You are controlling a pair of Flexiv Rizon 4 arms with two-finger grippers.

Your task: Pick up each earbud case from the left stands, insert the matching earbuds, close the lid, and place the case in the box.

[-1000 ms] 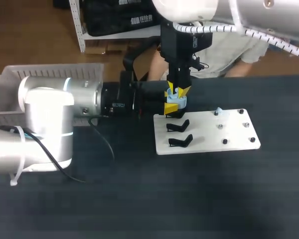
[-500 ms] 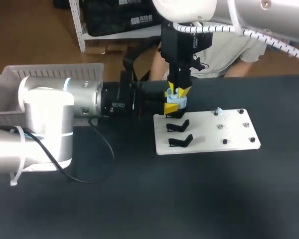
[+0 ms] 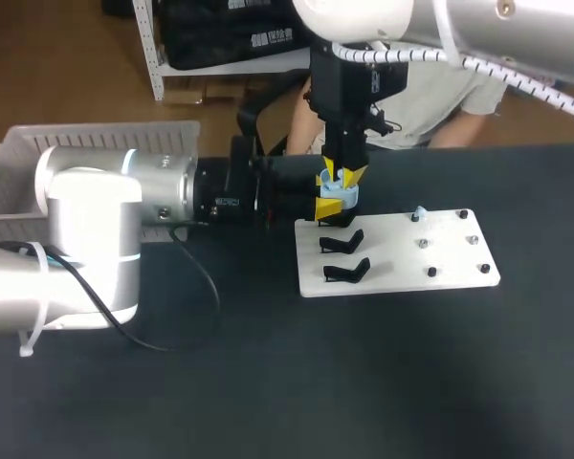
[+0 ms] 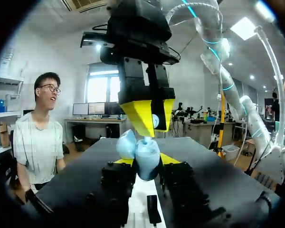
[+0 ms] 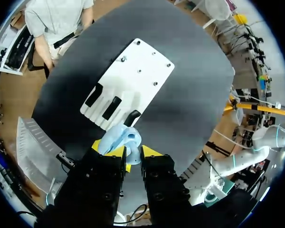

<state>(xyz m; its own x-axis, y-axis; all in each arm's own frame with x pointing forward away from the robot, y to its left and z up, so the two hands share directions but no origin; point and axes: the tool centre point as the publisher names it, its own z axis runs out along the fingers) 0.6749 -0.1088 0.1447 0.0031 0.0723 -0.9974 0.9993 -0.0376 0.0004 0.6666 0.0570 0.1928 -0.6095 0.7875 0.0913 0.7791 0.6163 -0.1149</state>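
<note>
Left fingers: shut on the pale blue earbud case, one yellow tip against each flank. We hold it off the counter, over the corner of the white board that lies nearest our left arm and farthest from the camera. It hangs just above the black stands.

Case lid: open, tipped to one side. The mouth faces up.

Right fingers: nearly shut and pointing straight down over that same corner of the board, higher than the case. A small pale round thing is pinched between the tips. We take it for an earbud.

Key relation: the right tips sit directly over the open mouth and just short of it. We cannot tell whether they touch the case. Our left arm lies level along the counter and the right arm is upright, so the two meet at a right angle. We judge the coming move to be letting the earbud go into the well while the left arm stays braced.

A second pale blue earbud sits on a peg at the far edge of the board, near its middle. We judge the right arm is the nearer one to fetch it.

Box: well apart from the board, out past the left arm's side.
</note>
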